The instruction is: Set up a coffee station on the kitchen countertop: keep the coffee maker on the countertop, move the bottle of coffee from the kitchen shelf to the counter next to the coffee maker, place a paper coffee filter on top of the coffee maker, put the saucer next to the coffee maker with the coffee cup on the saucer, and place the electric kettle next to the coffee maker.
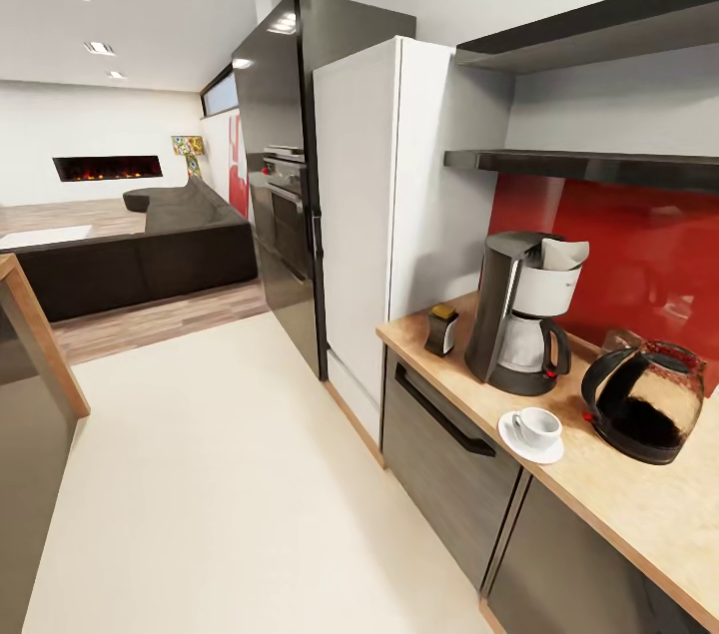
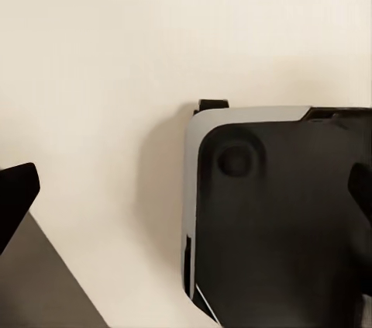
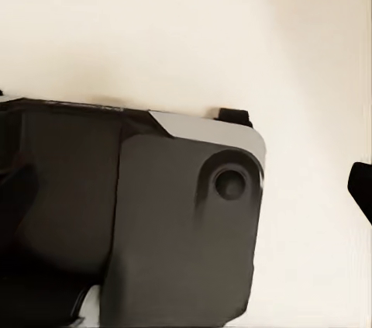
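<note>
Seen from the head camera, the kitchen countertop (image 1: 619, 504) runs along the lower right of the frame over dark grey cabinet fronts (image 1: 449, 459). Nearest on it sits the electric kettle (image 1: 647, 401), at right; just left of it the coffee cup (image 1: 538, 425) rests on the saucer (image 1: 530, 439), beside the coffee maker (image 1: 521, 326), whose basket carries the paper coffee filter (image 1: 565, 254). The bottle of coffee (image 1: 441, 329) stands at the counter's far end, near the machine's left side. Above, in the upper right, the kitchen shelf (image 1: 589, 165) hangs against the red backsplash (image 1: 619, 245); beyond, a white fridge (image 1: 384, 215), then a sofa (image 1: 160, 250) at middle left. Both wrist cameras look down at pale floor (image 2: 101, 72) and the robot's dark base (image 2: 279, 219); dark finger edges show at the frame borders, but whether either gripper is spread or closed cannot be told. By the look of it, every item is placed. The remaining risk is the base: turning close to the cabinets could swing an arm across the counter edge, toppling the cup or kettle.
</note>
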Tool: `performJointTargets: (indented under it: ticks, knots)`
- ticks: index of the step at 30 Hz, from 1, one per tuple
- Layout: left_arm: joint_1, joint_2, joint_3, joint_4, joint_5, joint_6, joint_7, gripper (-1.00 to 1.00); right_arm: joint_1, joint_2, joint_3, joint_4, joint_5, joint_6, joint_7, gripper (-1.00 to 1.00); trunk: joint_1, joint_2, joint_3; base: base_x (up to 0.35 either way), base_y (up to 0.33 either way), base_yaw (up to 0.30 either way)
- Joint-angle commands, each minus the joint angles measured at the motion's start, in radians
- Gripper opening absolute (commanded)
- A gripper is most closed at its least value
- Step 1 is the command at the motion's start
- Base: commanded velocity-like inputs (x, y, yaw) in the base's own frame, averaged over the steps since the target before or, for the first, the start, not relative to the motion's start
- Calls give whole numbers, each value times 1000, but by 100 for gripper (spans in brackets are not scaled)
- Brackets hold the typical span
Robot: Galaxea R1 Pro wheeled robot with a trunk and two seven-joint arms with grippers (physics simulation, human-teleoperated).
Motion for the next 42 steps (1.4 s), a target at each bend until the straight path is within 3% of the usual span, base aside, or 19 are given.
performJointTargets:
  ticks: [1, 2, 4, 8, 42]
  knots:
    - [-1, -1, 9, 0, -7, -2, -4, 100, 1, 0, 8, 0, -38, 2, 1, 100, 1, -2, -2, 0, 0, 0]
    - [-1, -4, 9, 0, -7, -3, -4, 100, 2, -1, 8, 0, -93, 2, 1, 100, 1, -2, -2, 0, 0, 0]
    - [0, -7, 8, 1, -8, -2, -4, 100, 3, -1, 9, -1, -151, 2, 2, 100, 1, -2, -2, 0, 0, 0]
    - [-1, -10, 7, 1, -9, -1, -4, 100, 3, -2, 9, -2, -188, 3, 3, 100, 1, -2, -2, 0, 0, 0]
    - [0, -12, 4, 7, -13, -1, -5, 100, 3, -6, 10, -2, -197, 0, -5, 100, 1, -2, -2, 0, 0, 0]
